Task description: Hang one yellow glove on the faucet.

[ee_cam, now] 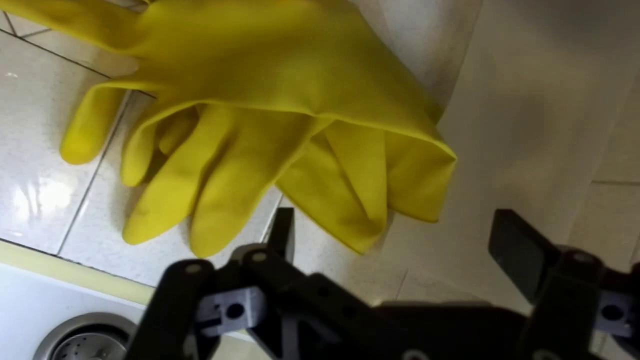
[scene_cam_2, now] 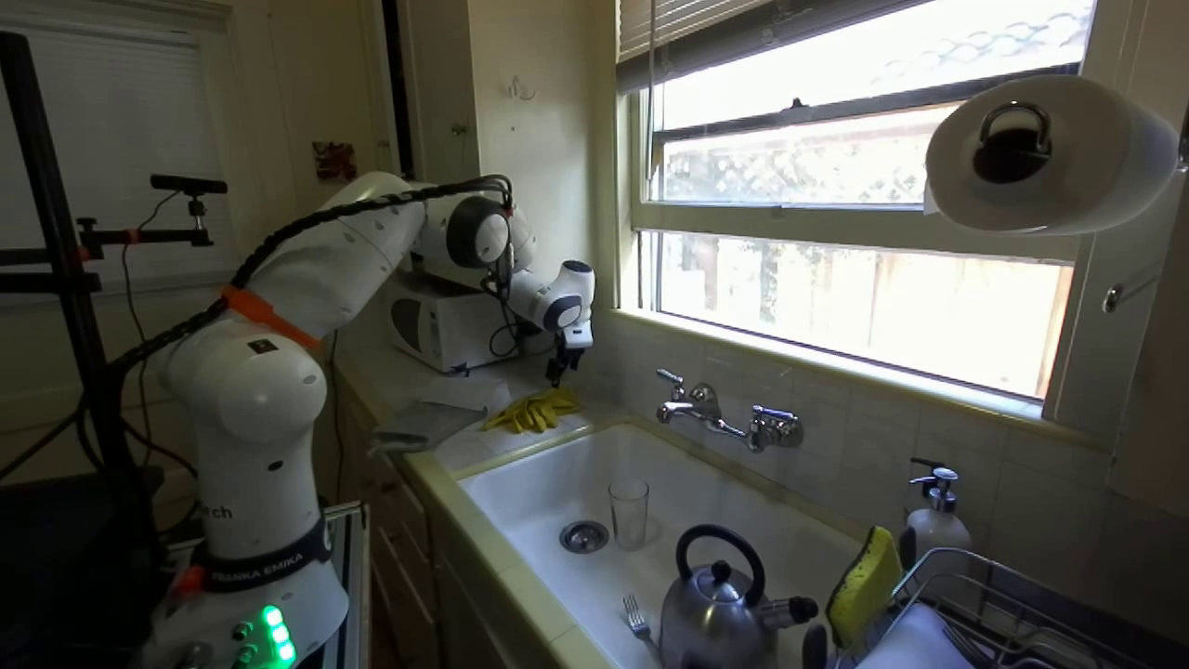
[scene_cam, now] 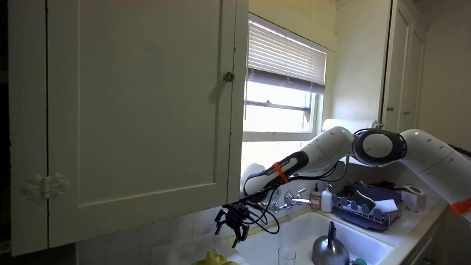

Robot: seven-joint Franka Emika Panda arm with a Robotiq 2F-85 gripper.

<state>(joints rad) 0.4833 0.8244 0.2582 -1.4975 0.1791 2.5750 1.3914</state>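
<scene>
Gripper [ee_cam: 395, 220]: fingers spread wide apart, pointing down, a broad gap between them. It hangs over the counter [scene_cam_2: 464, 452], between the sink [scene_cam_2: 548, 488] and the microwave [scene_cam_2: 455, 325], toward the back edge. The arm [scene_cam_2: 241, 409] stands off the front edge and reaches across.

Yellow glove [ee_cam: 260, 65]: lies limp on the counter below the gripper, near the sink's rim; space shows between glove and gripper. A second yellow glove [ee_cam: 235, 175] shows beneath it, fingers pointing toward the sink. Exact overlap of the two cuffs: cannot tell.

Greyish sheet [scene_cam_2: 427, 426]: beside the gloves, reaching the counter's front edge.

Faucet [scene_cam_2: 706, 406]: fixed to the tiled wall [scene_cam_2: 855, 437] above the counter's back edge, spout out over the sink, both side handles in sight. Gloves and faucet are apart.

In the sink: a clear glass [scene_cam_2: 630, 513], upright, just beside the drain [scene_cam_2: 583, 536]; a fork [scene_cam_2: 639, 627], lying; a kettle [scene_cam_2: 720, 609], upright, next to the fork.

Counter end away from the microwave: a dish rack [scene_cam: 360, 223], with a sponge [scene_cam_2: 864, 585] propped tilted at it. Close by, along the back edge, a white pump bottle [scene_cam: 326, 201] and an orange-brown pump bottle [scene_cam: 315, 201]. A paper towel roll [scene_cam_2: 1050, 153] hangs above, beside the window [scene_cam_2: 836, 158].
</scene>
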